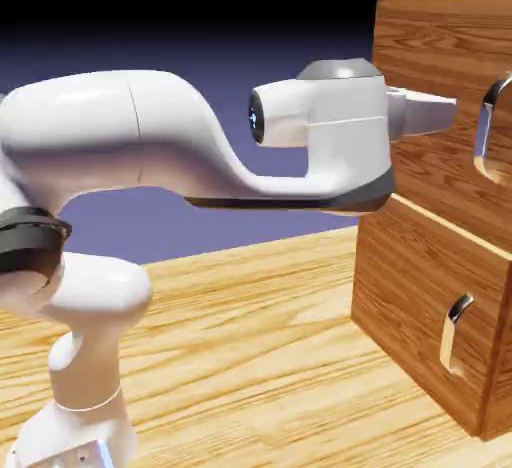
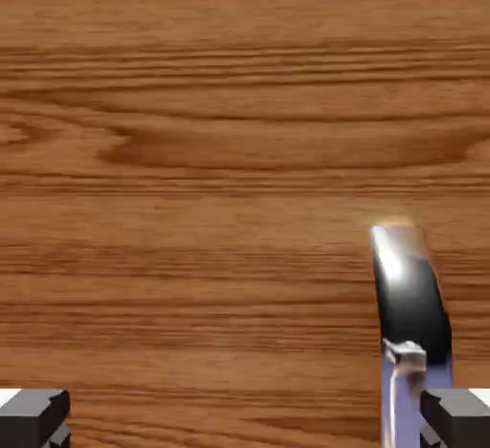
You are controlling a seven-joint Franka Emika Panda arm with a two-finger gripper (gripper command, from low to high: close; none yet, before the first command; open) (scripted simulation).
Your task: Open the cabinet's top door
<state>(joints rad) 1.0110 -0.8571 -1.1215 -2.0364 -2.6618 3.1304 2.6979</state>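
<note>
1 plain blue-violet backdrop (black up top)

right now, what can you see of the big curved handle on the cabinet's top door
The curved handle is a smooth, shiny, metallic-looking strap, silver with dark and blue-violet reflections. It is mounted upright on the wood-grain top door, bowing outward between its two ends; the exterior view's right edge crops part of it. In the hand view its upper end meets the wood and its lower part runs off the bottom, near the fingers on that side. Whether they touch it isn't clear there, but it isn't between them in a grip.
</note>
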